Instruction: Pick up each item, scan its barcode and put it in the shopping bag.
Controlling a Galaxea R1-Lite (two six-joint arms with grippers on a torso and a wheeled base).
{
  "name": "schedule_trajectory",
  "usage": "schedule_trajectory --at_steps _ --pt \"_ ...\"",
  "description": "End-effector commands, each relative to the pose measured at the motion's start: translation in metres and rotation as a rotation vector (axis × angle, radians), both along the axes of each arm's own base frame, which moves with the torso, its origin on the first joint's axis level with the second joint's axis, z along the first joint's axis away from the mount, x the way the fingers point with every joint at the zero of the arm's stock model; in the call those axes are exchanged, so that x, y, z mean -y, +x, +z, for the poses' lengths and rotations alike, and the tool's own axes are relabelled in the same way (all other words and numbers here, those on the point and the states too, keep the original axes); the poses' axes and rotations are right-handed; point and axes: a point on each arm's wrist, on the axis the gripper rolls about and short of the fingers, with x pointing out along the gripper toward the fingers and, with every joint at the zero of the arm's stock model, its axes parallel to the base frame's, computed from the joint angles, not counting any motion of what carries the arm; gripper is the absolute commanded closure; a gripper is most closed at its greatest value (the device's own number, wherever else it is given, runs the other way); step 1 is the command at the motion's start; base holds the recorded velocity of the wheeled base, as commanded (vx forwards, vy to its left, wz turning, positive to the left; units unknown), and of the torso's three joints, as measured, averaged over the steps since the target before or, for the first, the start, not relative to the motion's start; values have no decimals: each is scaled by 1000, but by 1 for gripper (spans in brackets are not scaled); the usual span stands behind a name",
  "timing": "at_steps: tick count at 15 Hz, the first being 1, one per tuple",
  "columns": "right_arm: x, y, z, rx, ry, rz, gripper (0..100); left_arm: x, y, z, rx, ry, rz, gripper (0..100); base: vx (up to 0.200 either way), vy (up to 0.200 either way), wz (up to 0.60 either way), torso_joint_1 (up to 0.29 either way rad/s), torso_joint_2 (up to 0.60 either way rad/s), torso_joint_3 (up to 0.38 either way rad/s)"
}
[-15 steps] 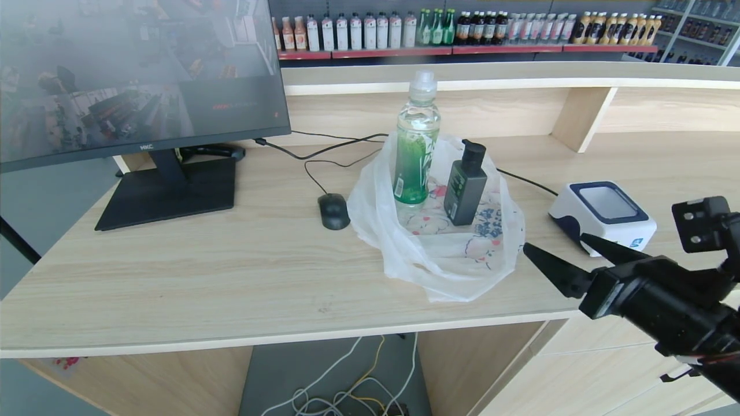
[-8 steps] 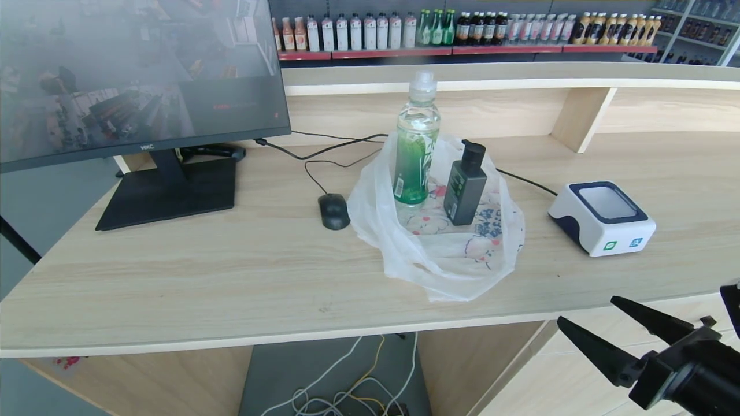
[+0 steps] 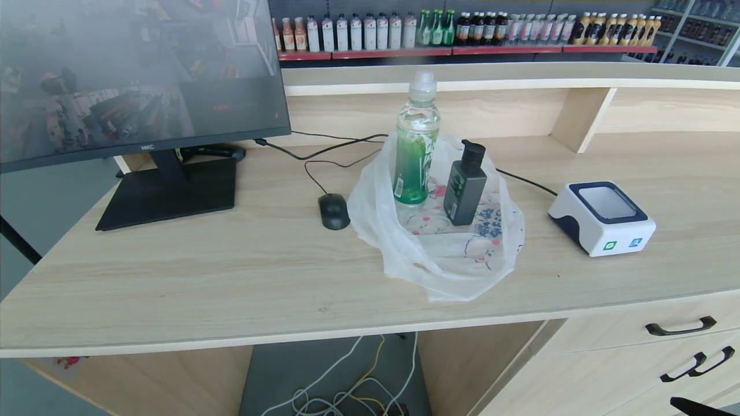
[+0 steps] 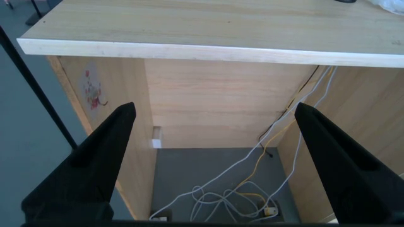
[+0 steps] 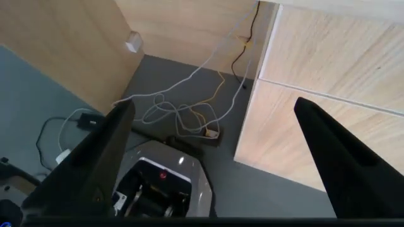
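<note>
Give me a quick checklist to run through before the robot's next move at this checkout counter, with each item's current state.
1. The green bottle stands upright in the shopping bag: ok.
2. The pump bottle stands upright in the bag beside it: ok.
3. Both barcodes scanned: cannot tell.
4. The left gripper is open and empty, below the counter: ok.
5. The right gripper is open and empty, low by the cabinet: ok.
6. The scanner window is uncovered: ok.
</note>
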Motion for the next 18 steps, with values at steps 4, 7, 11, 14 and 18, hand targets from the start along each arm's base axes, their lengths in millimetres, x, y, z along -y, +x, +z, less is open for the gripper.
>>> schedule_trajectory --at_steps 4,7,11,14,18 --pt "24 -48 -26 161 24 -50 0 0 0 0 0 0 0 0 0 0 0 0 0 0" --pt "20 -39 -25 40 -27 -263 0 0 0 0 0 1 0 0 0 0 0 0 0 0" --pt "20 -40 -25 58 -40 -403 0 0 0 0 0 3 0 0 0 0 0 0 0 0" --pt "20 -47 -25 141 -24 -482 0 0 0 0 0 3 0 0 0 0 0 0 0 0" --pt "20 -60 -28 304 17 -456 0 0 0 0 0 1 0 0 0 0 0 0 0 0"
